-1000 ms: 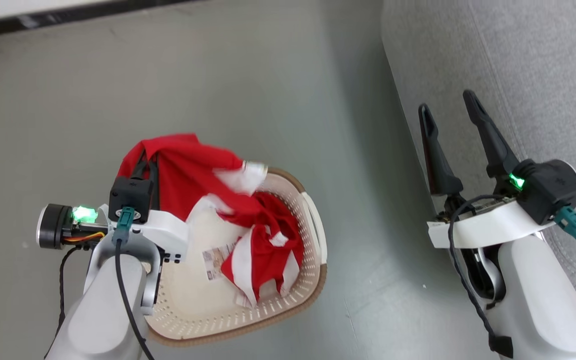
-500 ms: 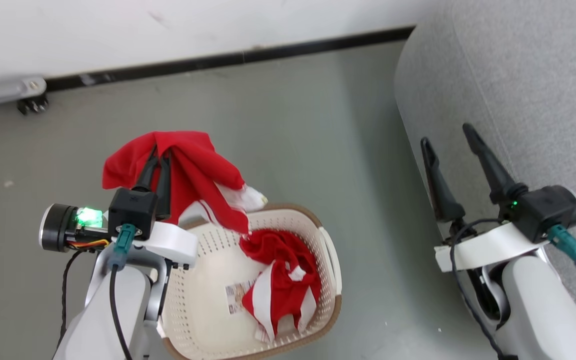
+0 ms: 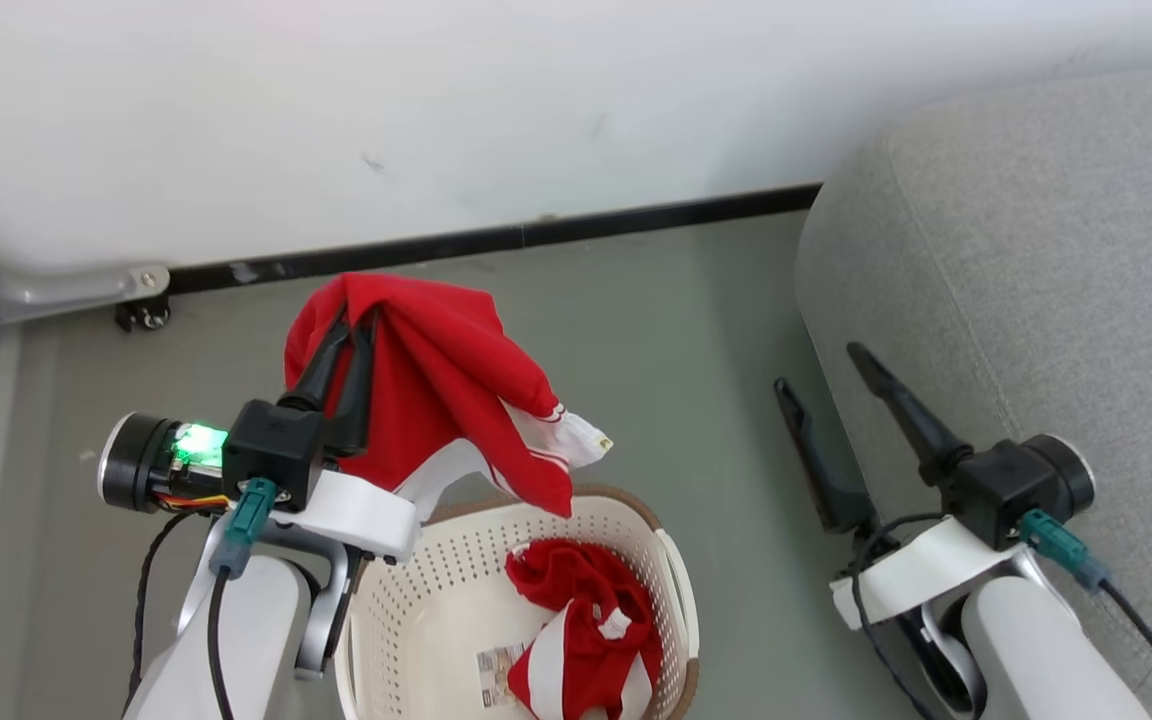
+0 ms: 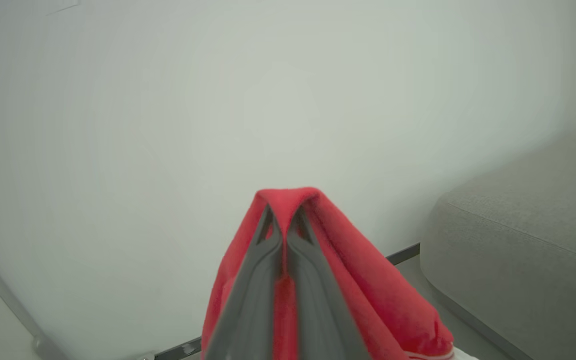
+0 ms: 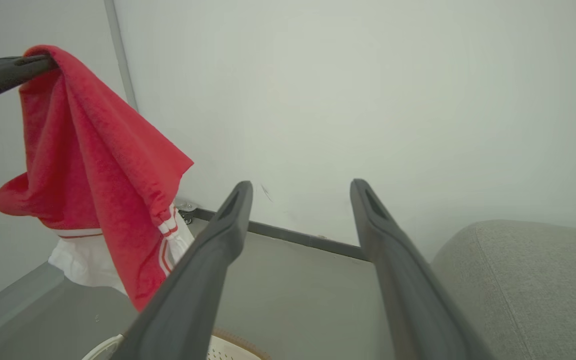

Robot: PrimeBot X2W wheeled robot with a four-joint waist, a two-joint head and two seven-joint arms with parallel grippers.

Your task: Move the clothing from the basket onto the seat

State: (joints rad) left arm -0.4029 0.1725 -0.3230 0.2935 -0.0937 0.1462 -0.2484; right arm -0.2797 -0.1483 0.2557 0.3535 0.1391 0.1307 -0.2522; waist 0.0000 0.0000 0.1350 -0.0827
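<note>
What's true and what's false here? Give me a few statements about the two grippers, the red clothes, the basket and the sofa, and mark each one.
1. The left gripper is shut on a red garment held up above the basket. True.
2. The right gripper grips clothing too. False: it is open and empty, near the sofa.
3. The basket is empty. False: red and white clothing lies in it.
4. The sofa stands to the robot's right of the basket. True.
5. The red garment rests on the sofa. False: it hangs from the left gripper, apart from the sofa.
</note>
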